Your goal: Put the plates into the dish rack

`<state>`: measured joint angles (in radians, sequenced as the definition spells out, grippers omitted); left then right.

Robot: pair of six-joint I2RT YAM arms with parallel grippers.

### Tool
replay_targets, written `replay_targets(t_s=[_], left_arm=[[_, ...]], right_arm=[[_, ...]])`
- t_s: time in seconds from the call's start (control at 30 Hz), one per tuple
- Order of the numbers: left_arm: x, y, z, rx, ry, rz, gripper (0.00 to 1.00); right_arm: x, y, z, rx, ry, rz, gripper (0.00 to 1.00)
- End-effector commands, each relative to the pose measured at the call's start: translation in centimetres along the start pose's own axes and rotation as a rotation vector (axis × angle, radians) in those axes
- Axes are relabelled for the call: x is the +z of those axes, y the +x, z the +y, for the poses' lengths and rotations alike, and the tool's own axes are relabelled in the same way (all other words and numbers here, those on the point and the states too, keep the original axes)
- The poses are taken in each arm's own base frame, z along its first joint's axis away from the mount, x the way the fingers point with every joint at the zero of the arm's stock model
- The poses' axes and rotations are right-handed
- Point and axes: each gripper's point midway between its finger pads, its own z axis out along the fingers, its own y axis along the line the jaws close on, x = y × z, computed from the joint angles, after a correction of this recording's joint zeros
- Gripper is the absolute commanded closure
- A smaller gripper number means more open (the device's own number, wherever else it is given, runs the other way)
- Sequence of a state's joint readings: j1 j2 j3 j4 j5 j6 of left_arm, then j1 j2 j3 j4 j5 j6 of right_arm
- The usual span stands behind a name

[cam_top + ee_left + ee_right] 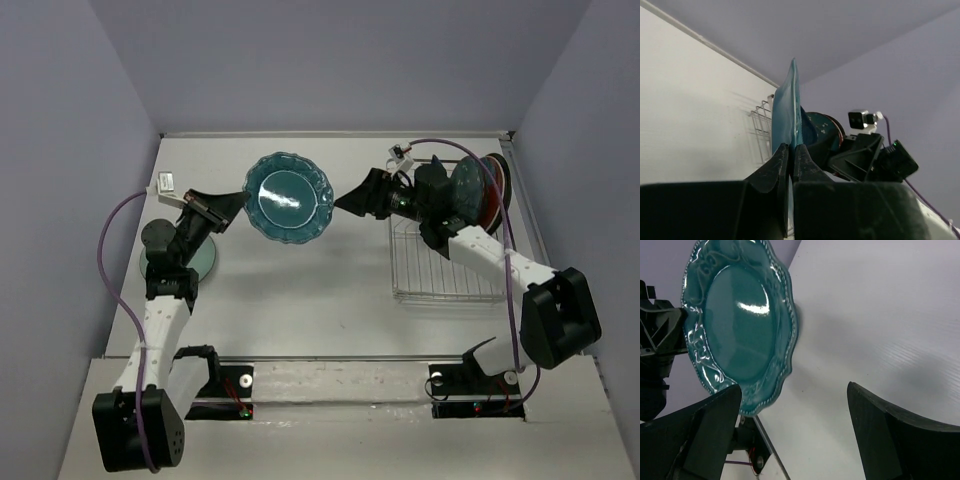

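Observation:
A scalloped teal plate [289, 197] hangs above the middle of the table, roughly level, face up. My left gripper [237, 206] is shut on its left rim. The left wrist view shows the plate [788, 112] edge-on, pinched between the fingers of that gripper [790, 150]. My right gripper [343, 203] stands open just off the plate's right rim. In the right wrist view the plate [735, 325] faces the camera, its lower rim beside the left finger [715, 425]. The dish rack [445, 268] sits at the right. A dark teal plate [468, 190] and a red patterned one [493, 185] stand at its back end.
A pale mint plate [203, 263] lies flat on the table under my left arm. A small white camera on my left wrist sits near the back left corner. Purple-grey walls close in the table on three sides.

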<state>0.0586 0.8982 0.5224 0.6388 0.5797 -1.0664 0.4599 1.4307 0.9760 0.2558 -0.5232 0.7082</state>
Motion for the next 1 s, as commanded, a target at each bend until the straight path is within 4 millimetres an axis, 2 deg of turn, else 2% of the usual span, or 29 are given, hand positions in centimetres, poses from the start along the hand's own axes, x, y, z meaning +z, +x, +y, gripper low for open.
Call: replay_targets(t_s=[0.0, 0.13, 0.27, 0.3, 0.4, 0.5, 0.6, 0.63, 0.67, 0.77, 0.87, 0.9, 0.93, 0.97], left_arm=[[-2.0, -0.2, -8.5, 0.060, 0.284, 0.010, 0.94], [-2.9, 1.1, -10.2, 0.074, 0.340, 0.077, 0.94], [-3.4, 1.7, -11.1, 0.074, 0.368, 0.101, 0.94], [-3.6, 2.6, -11.7, 0.064, 0.390, 0.128, 0.94], [-3.8, 3.0, -12.2, 0.060, 0.406, 0.134, 0.94], [-3.7, 3.2, -12.2, 0.054, 0.405, 0.134, 0.94], [-3.4, 3.0, -12.0, 0.047, 0.397, 0.122, 0.94], [-3.2, 2.9, -11.9, 0.045, 0.392, 0.119, 0.94], [-3.1, 2.9, -11.6, 0.042, 0.385, 0.116, 0.94], [-2.5, 2.8, -10.9, 0.034, 0.363, 0.111, 0.94], [-1.8, 2.4, -10.6, 0.056, 0.339, 0.110, 0.94], [-1.4, 2.5, -9.5, 0.087, 0.288, 0.113, 0.82], [-1.3, 1.8, -10.3, 0.123, 0.282, 0.098, 0.71], [-1.0, 1.7, -9.1, 0.124, 0.213, 0.099, 0.57]], right_arm=[[0.5, -1.5, 3.2, -0.029, -0.129, -0.020, 0.08], [0.4, -0.3, 3.8, -0.006, -0.198, 0.019, 0.08], [0.6, 1.0, 6.1, -0.002, -0.347, 0.073, 0.08], [0.5, 1.4, 6.7, 0.036, -0.395, 0.100, 0.11], [0.2, 2.1, 7.9, 0.034, -0.494, 0.134, 0.20], [0.5, 4.0, 8.9, 0.060, -0.564, 0.220, 0.28], [1.0, 6.1, 9.5, 0.048, -0.592, 0.299, 0.45], [1.1, 6.3, 9.2, 0.056, -0.583, 0.303, 0.84], [1.2, 6.7, 9.4, 0.061, -0.580, 0.303, 0.93], [1.1, 6.7, 9.1, 0.053, -0.567, 0.279, 0.93], [0.9, 6.0, 9.3, 0.039, -0.534, 0.233, 0.93], [1.2, 5.5, 9.0, 0.013, -0.506, 0.198, 0.93], [0.9, 5.1, 9.2, 0.007, -0.483, 0.192, 0.93], [0.9, 4.8, 9.2, -0.018, -0.468, 0.176, 0.93]])
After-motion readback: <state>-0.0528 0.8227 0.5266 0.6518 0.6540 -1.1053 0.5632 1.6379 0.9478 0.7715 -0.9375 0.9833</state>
